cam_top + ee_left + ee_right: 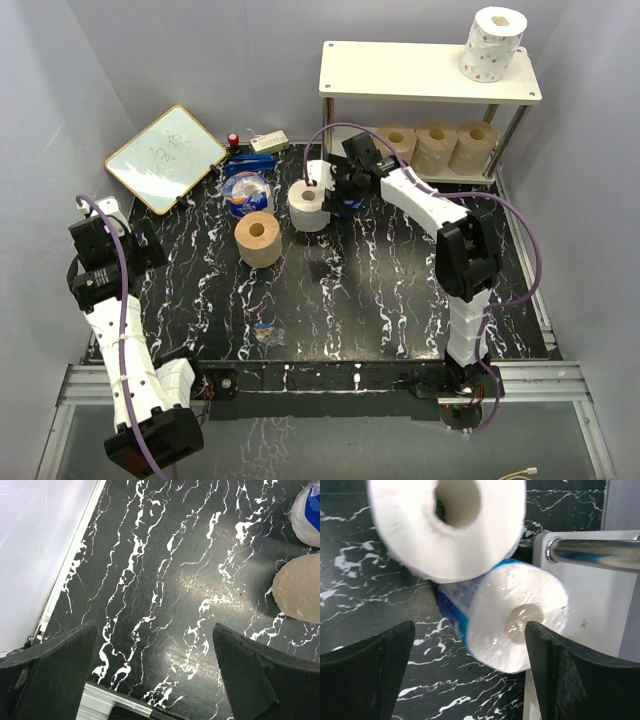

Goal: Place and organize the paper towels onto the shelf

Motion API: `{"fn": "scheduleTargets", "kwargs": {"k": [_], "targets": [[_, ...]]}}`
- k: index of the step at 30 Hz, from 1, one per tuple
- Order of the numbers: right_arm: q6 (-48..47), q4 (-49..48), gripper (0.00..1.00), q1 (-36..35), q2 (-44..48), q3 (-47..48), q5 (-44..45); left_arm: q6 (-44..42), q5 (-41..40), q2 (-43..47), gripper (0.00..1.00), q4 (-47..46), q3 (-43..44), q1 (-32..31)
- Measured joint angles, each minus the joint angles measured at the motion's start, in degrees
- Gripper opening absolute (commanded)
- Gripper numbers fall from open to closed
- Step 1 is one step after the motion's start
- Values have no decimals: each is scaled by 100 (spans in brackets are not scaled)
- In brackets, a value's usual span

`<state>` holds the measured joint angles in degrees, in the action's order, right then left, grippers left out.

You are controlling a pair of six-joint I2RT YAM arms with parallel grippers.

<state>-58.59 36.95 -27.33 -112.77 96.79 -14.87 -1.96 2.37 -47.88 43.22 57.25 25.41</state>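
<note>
The shelf [400, 70] stands at the far right. A white dotted roll [493, 42] stands on its top board, and three tan rolls [436, 147] sit on the lower tier. A plain white roll [308, 205] and a tan roll [259, 239] stand on the black marbled table. My right gripper [337, 193] is open. A blue-wrapped roll [505, 622] stands upright between and just ahead of its fingers, with the white roll [447, 525] just beyond it. My left gripper [145, 248] is open and empty over bare table [155, 630], and the tan roll [297, 592] is off to its right.
A framed whiteboard [165, 158] leans at the far left. A blue-and-white plastic-wrapped bundle [247, 192] lies behind the tan roll. A red-topped object [233, 140] and a white box [268, 142] sit at the back. A small object [268, 330] lies near the front. A shelf leg [592, 552] is close on the right.
</note>
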Motion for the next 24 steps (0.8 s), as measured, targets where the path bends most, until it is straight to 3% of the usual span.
{"fn": "scheduleTargets", "kwargs": {"k": [5,8,15,24], "targets": [[4,13,77,160,-457,610,-68,-2,0,9,98,-2,0,0],[22,22,75,286,-651,850,-92,-2,0,11,98,-11,0,0],[129,127,72,474,-737,885,-308,-2,0,11,98,-37,0,0],[212,151,59,479,-769,883,-341,-2,0,11,98,-37,0,0]]}}
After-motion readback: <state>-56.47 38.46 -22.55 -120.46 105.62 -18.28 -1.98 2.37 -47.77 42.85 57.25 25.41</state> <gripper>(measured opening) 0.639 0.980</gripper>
